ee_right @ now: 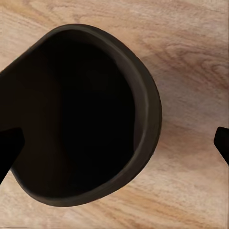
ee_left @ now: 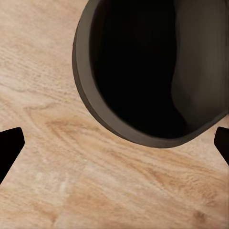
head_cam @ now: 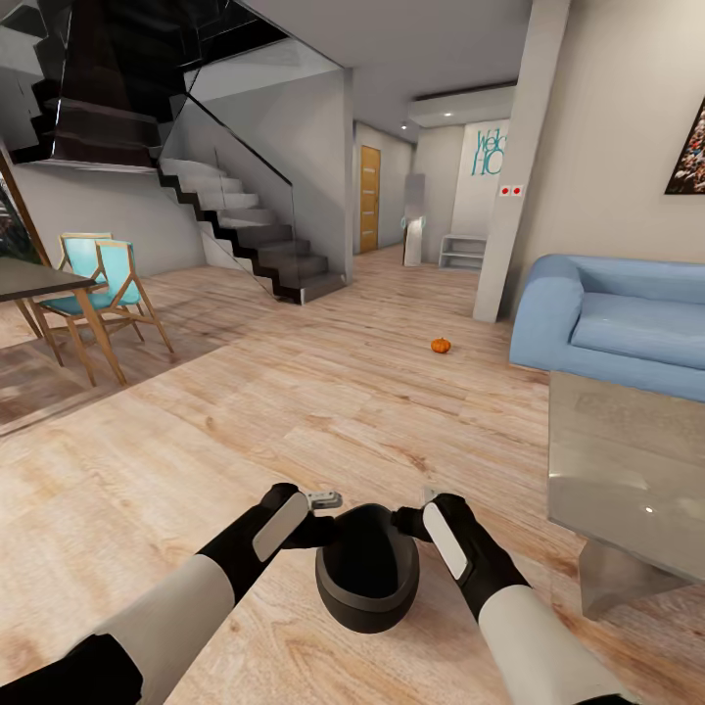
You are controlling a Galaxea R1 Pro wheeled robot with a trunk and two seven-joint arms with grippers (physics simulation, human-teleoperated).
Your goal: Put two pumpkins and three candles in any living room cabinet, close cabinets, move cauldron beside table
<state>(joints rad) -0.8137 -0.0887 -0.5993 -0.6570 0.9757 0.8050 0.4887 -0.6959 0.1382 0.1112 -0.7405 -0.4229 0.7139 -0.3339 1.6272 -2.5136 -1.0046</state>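
Head view: both arms reach forward and low over the wood floor [head_cam: 245, 411], forearms converging toward the centre, wrists turned inward. The cauldron [head_cam: 367, 573] sits between the two wrists, black, mouth tipped up toward the camera. The left gripper [head_cam: 328, 514] lies at the cauldron's upper left rim, a small grey fitting showing near it. The right gripper [head_cam: 416, 514] lies at the upper right rim. From the head camera I cannot tell whether either one touches the pot.

Left wrist view: two dark fingertips [ee_left: 9, 145] at opposite edges of the picture, jaws spread wide. The cauldron [ee_left: 119, 129] rim and dark interior lie between and beyond them, floor [ee_left: 71, 181] grain underneath. No contact visible.

Right wrist view: fingertips [ee_right: 8, 148] again at opposite edges, jaws spread wide. The cauldron [ee_right: 145, 109] mouth lies between them, closer to one finger; contact there is unclear.

Surroundings, head view: the table [head_cam: 627, 470] with its glossy grey top stands near the right arm, its near corner just beside the cauldron but apart from it. Blue sofa [head_cam: 617, 323] behind the table. One pumpkin [head_cam: 441, 345] on the floor, well apart from the arms, near the sofa's end. Dark staircase [head_cam: 245, 230] far left-centre; dining table [head_cam: 34, 279] and turquoise chairs [head_cam: 108, 279] at left.
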